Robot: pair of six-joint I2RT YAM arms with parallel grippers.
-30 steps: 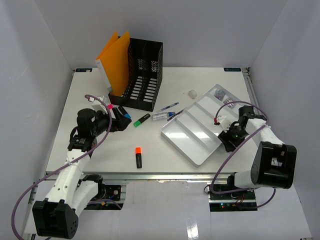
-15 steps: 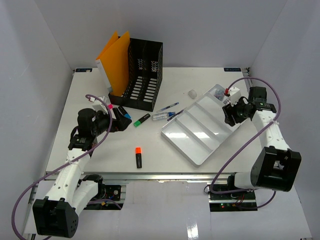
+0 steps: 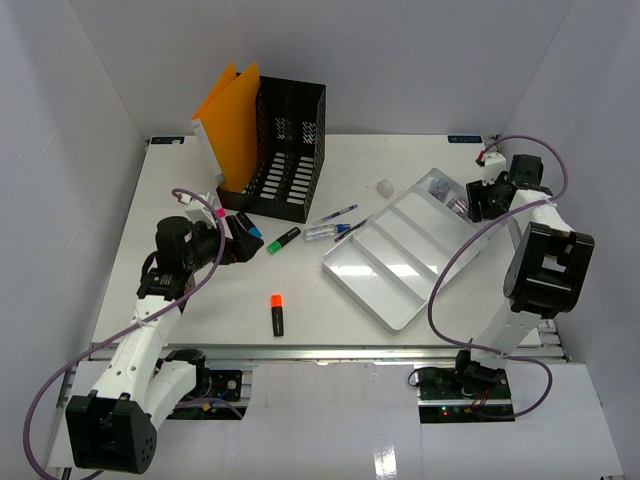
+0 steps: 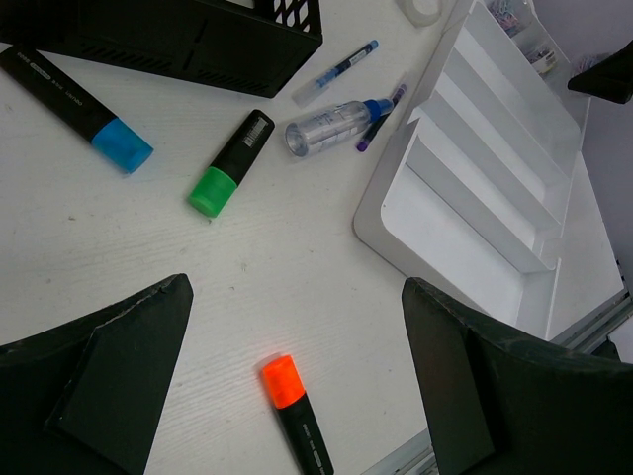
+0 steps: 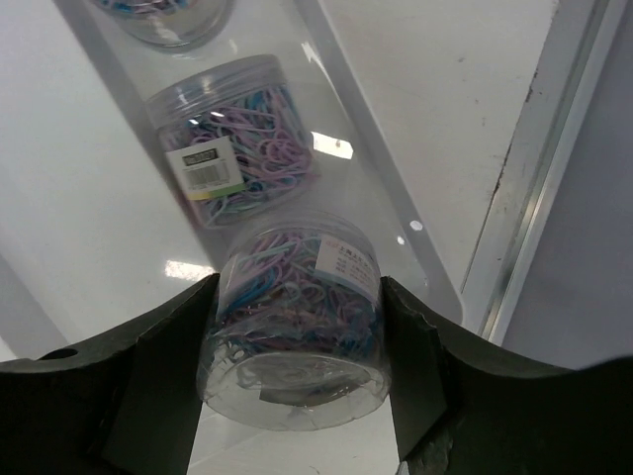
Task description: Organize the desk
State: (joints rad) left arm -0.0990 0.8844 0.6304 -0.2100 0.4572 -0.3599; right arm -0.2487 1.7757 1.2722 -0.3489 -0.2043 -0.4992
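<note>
The desk point(image 3: 400, 160) is a white tabletop with a metal rail along its edge. My right gripper point(image 5: 297, 336) is shut on a clear jar of coloured paper clips point(image 5: 287, 277), held just above the far right compartment of the white tray point(image 5: 366, 129). In the top view that gripper point(image 3: 478, 202) hangs over the tray's far right end point(image 3: 385, 265). My left gripper point(image 4: 297, 386) stands open above the desk, with an orange highlighter point(image 4: 295, 408) lying below, between its fingers. Seen from above, the left gripper point(image 3: 245, 246) is left of centre.
Another jar of clips point(image 5: 237, 148) lies in the tray, with a third point(image 5: 163, 15) beyond it. A green highlighter point(image 4: 230, 163), a blue one point(image 4: 79, 99), a pen point(image 4: 336, 71) and a small bottle point(image 4: 331, 124) lie near the black file holder point(image 3: 280, 145) and orange folder point(image 3: 232, 115).
My right arm has swung from the tray's near right side to its far right end, carrying the jar. The left arm has not moved.
</note>
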